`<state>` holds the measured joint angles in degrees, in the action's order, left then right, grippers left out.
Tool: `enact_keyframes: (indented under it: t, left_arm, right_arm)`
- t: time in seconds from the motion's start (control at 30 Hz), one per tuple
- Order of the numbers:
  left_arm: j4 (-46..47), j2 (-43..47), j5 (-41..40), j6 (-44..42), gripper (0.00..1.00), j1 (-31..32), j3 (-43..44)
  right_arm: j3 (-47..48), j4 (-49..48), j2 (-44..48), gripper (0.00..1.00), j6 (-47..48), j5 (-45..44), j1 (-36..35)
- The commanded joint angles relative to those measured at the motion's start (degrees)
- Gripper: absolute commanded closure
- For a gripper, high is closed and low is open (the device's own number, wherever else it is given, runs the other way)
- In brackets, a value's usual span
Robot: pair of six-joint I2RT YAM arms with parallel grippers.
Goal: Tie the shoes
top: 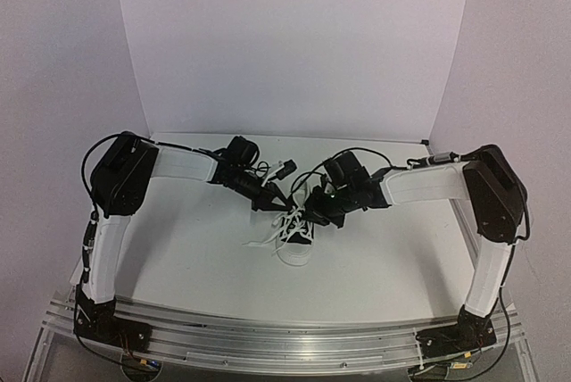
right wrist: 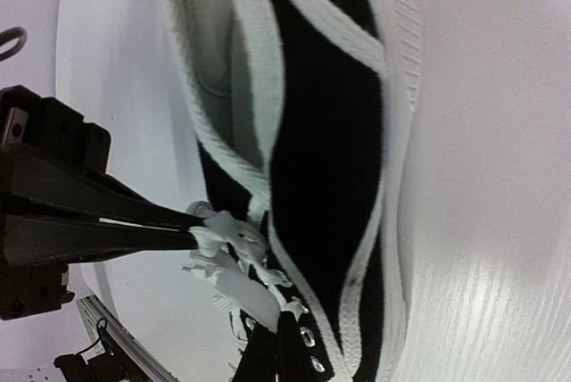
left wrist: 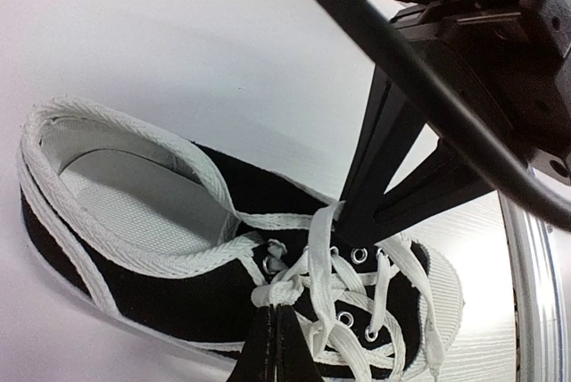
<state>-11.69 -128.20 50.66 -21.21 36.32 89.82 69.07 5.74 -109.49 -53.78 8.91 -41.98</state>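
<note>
A small black canvas shoe [top: 300,237] with white sole and laces lies on the white table [top: 196,248] between my two arms, toe towards the near edge. My left gripper [top: 284,209] reaches in from the left. It is shut on a bunched white lace [left wrist: 284,291] over the eyelets, its fingers [left wrist: 275,346] pressed together. My right gripper [top: 312,214] comes from the right and is shut on another lace strand [right wrist: 243,294] beside the tongue. In the left wrist view the right gripper [left wrist: 343,220] holds a strand running up from the knot. The left gripper [right wrist: 191,227] shows in the right wrist view.
Loose lace ends [top: 264,242] trail on the table left of the shoe. A white backdrop [top: 294,43] curves up behind. An aluminium rail [top: 285,346] runs along the near edge, and black cables [top: 268,168] loop over both arms.
</note>
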Motion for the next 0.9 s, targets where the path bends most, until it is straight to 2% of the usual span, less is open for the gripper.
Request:
enact_keyframes:
  t: [0.0, 0.4, 0.87]
  left_arm:
    - [-1.64, 3.46, 0.33, 0.97, 1.00, -0.10, 3.40]
    - [-4.21, 4.00, 2.55, 3.71, 1.00, -0.22, 6.68]
    - [-4.90, 5.97, 4.86, 2.01, 1.00, -0.20, 3.74]
  right_arm:
    - [3.05, 0.24, 0.02, 1.00, 6.78, 3.24, -0.99]
    - [7.05, 0.20, -4.87, 1.00, 7.38, 4.54, -1.00]
    - [8.97, -4.37, -8.28, 1.00, -0.61, 1.93, 0.30]
